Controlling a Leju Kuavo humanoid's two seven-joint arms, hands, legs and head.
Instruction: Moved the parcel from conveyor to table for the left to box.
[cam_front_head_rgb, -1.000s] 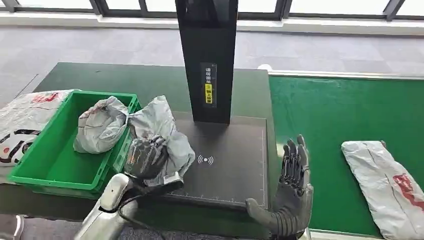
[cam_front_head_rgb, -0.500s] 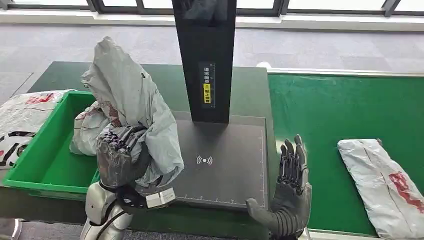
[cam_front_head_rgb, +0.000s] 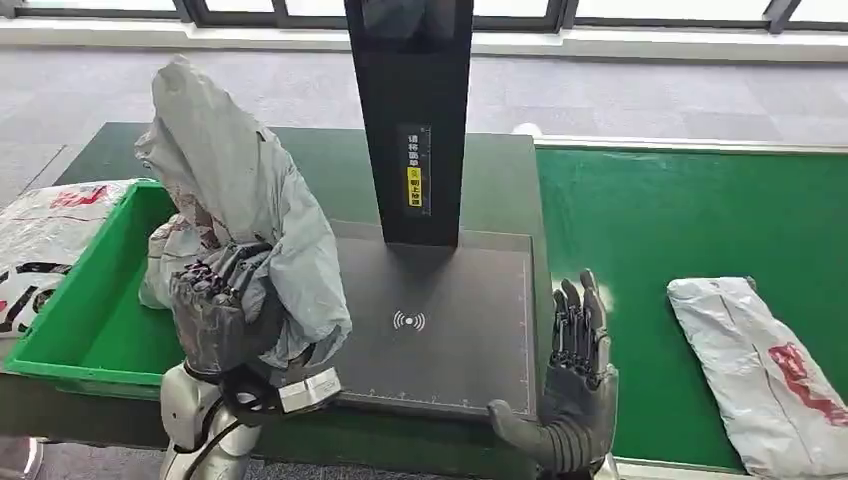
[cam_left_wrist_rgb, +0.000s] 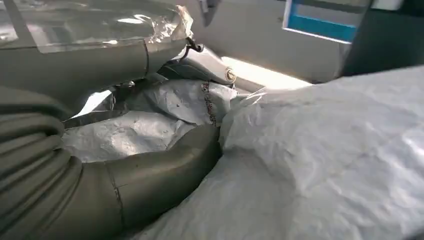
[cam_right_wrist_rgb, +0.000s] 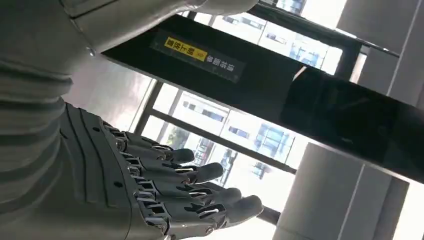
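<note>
Lifted higher than a second ago, the grey parcel (cam_front_head_rgb: 235, 190) stands upright in the left hand (cam_front_head_rgb: 222, 310), fingers clamped round it, beside the green bin (cam_front_head_rgb: 80, 320). Right hand (cam_front_head_rgb: 578, 385) waits at the scanner pad (cam_front_head_rgb: 450, 320), fingers apart, holding nothing. Left wrist view: thumb (cam_left_wrist_rgb: 165, 167) presses crumpled parcel (cam_left_wrist_rgb: 325, 165). Right wrist view: straight fingers (cam_right_wrist_rgb: 200, 192) below the black post (cam_right_wrist_rgb: 300, 95).

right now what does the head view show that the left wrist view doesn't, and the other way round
The head view alone takes in the green crate with a second grey parcel in it, the black scanner pad, the open right hand, and a white parcel lying on the green conveyor. The left wrist view alone gives the close-up crinkles of the wrapping under the thumb. Both share the left hand gripping the grey parcel.
</note>
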